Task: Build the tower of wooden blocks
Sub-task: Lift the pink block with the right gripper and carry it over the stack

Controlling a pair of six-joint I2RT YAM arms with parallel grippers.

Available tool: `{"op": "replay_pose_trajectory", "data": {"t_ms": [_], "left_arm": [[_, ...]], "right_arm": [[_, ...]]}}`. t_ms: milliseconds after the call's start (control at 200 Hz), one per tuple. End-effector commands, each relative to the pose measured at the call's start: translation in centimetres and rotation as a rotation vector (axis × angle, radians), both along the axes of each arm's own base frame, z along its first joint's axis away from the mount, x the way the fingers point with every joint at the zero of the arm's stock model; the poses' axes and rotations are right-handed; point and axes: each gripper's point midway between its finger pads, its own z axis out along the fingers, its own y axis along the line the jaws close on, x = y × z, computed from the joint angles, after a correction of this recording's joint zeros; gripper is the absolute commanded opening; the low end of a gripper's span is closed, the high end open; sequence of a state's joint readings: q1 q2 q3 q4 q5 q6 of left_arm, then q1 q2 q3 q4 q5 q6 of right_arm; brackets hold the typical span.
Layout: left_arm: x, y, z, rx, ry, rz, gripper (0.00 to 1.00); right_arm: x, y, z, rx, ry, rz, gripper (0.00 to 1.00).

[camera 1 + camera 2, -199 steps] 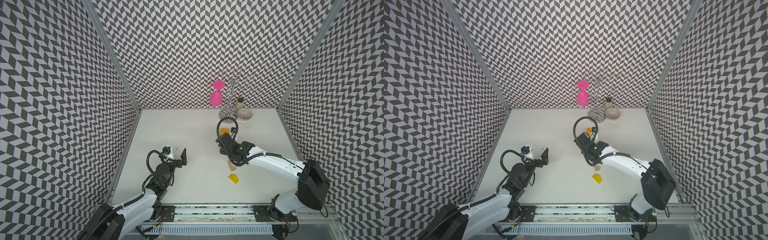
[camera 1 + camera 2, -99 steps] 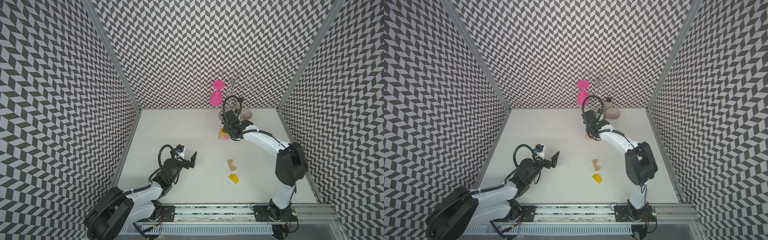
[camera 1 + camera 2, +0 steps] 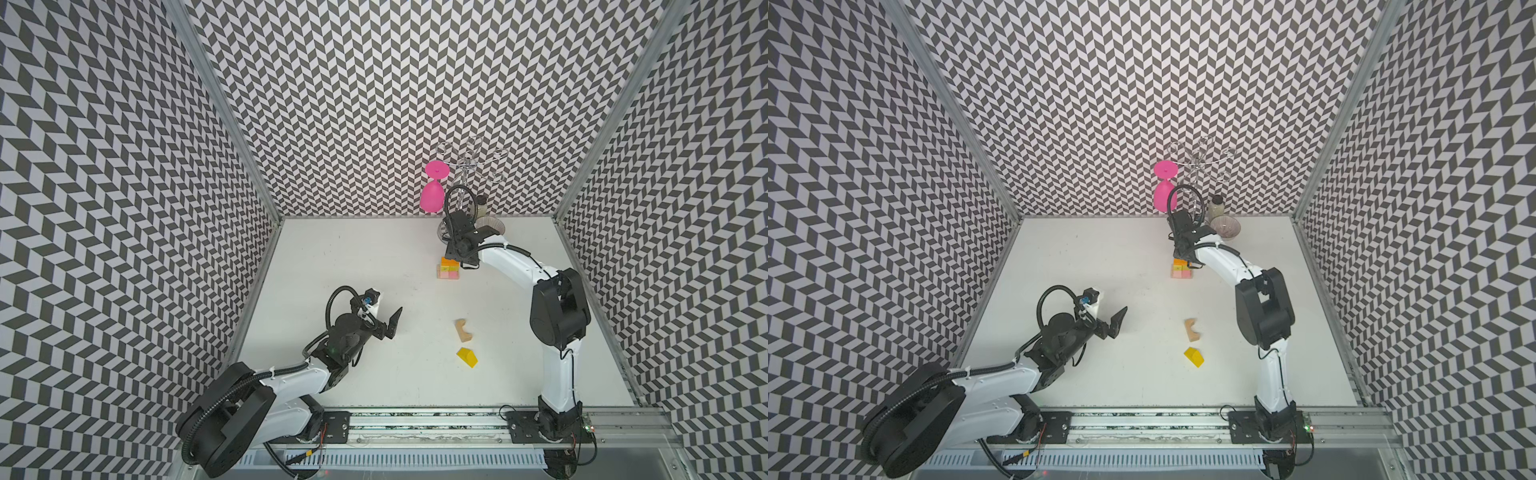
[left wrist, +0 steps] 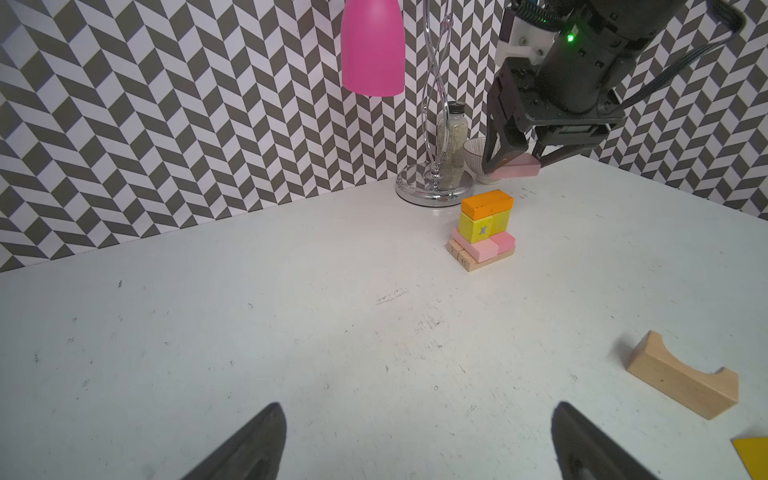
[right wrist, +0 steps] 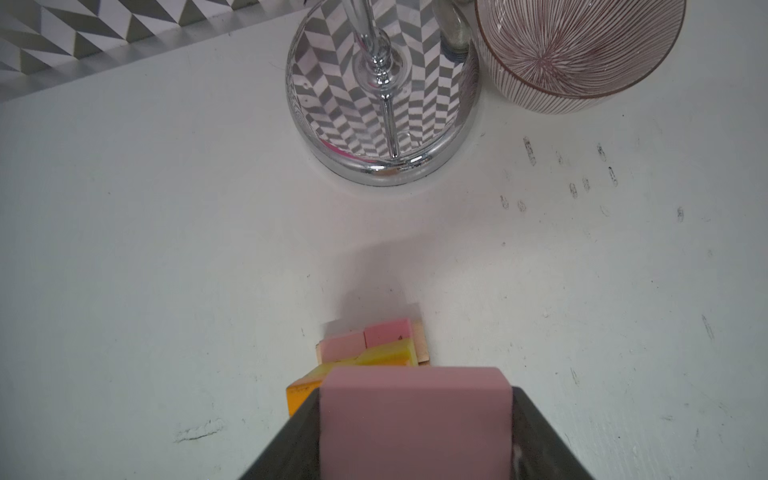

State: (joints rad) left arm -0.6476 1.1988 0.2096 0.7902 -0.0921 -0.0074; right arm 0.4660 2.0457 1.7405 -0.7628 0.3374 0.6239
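Note:
The tower (image 3: 448, 268) (image 3: 1181, 268) stands at the back of the table: tan bars at the base, pink bars, yellow cubes, and an orange bar (image 4: 487, 203) on top. My right gripper (image 4: 513, 162) (image 3: 462, 259) hangs just above and behind it, shut on a pale pink bar (image 5: 415, 415) (image 4: 517, 168). In the right wrist view that bar hides most of the tower (image 5: 374, 349). A tan notched arch (image 3: 464, 330) (image 4: 681, 384) and a yellow roof-shaped piece (image 3: 467, 357) (image 3: 1194, 356) lie loose on the table. My left gripper (image 3: 392, 322) (image 4: 415, 411) is open and empty at the front left.
Close behind the tower stands a chrome wire stand (image 3: 467, 166) on a round base (image 5: 382, 124). A magenta goblet hangs upside down from it, and beside it are a striped bowl (image 5: 577, 54) and a small jar (image 4: 451, 141). Patterned walls enclose three sides.
My right arm moved a little farther back at the tower, carrying the pink bar. My left gripper shifted a little toward the table's middle, still open.

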Motion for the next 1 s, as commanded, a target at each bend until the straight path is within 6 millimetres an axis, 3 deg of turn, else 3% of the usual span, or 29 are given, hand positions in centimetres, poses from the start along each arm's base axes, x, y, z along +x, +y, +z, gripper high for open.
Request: {"op": "replay_pose_trajectory", "data": {"t_ms": [0, 997], "left_arm": [[0.2, -0.5, 0.8, 0.004, -0.027, -0.010, 1.00], [0.3, -0.7, 0.5, 0.029, -0.025, 0.007, 1.00]], "right_arm": [[0.6, 0.9, 0.3, 0.017, -0.008, 0.039, 0.33], [0.8, 3.2, -1.1, 0.026, 0.035, 0.198, 0.38]]}}
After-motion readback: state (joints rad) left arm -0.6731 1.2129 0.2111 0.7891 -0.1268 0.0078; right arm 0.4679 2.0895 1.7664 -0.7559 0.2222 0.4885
